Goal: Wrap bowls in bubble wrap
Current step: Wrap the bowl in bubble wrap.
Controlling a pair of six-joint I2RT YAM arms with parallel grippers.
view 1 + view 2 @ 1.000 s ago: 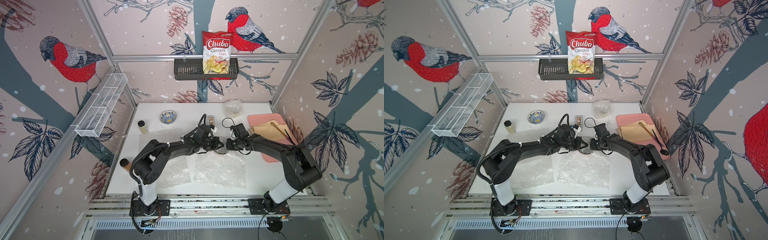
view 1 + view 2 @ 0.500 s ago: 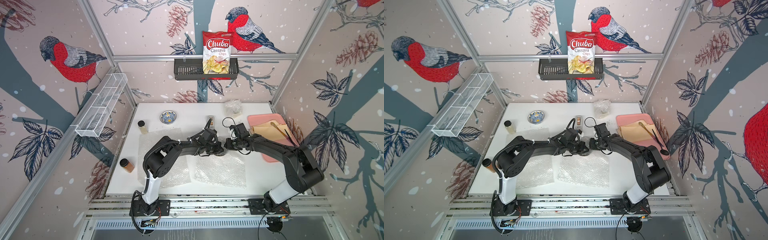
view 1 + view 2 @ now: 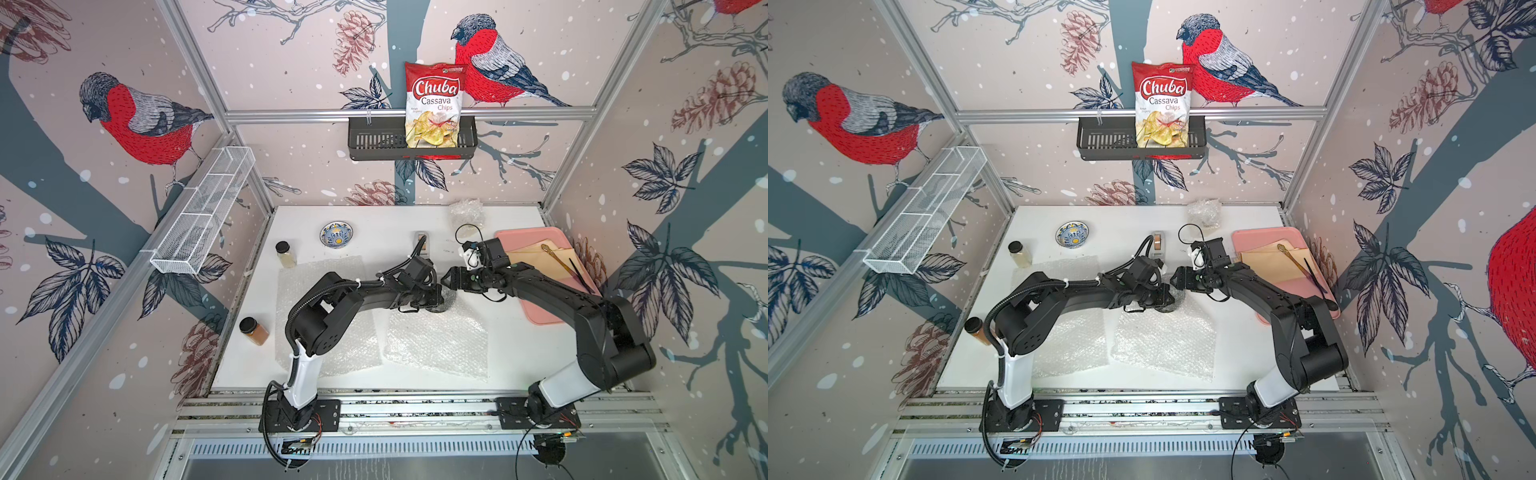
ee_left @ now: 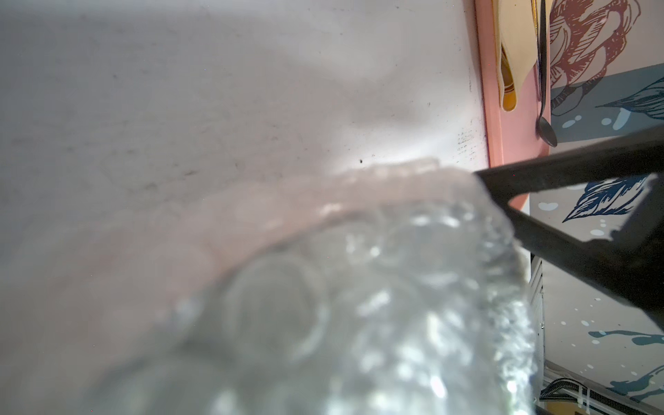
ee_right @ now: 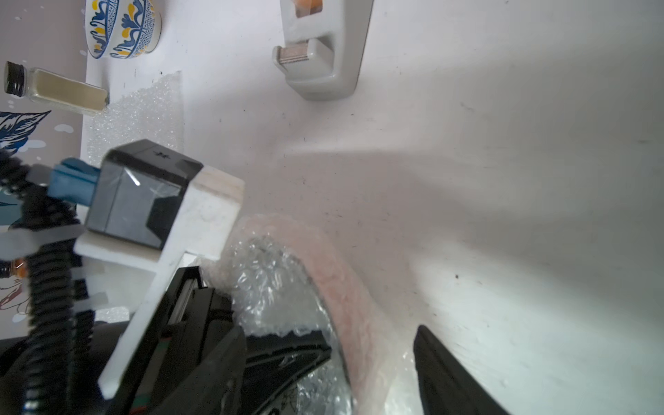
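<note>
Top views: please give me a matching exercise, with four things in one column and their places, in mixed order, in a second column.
1. Cassava chips bag
2. gold spoon
3. blue-and-yellow bowl
4. orange-filled jar

A. in the pink tray
B. at the left edge of the table
C. in the black wall basket
D. on the bare table, near the back wall

Pairs: 1-C, 2-A, 3-D, 4-B

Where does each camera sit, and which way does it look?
Top views: high above the front edge, looking down on the whole table; left arm and right arm show.
Left wrist: on the left arm, skimming over bubble wrap toward the pink tray; the right tool's fingers intrude.
Right wrist: on the right arm, facing the blue-and-yellow bowl; the left arm's camera shows.
Shared by wrist views: the wrapped bowl.
</note>
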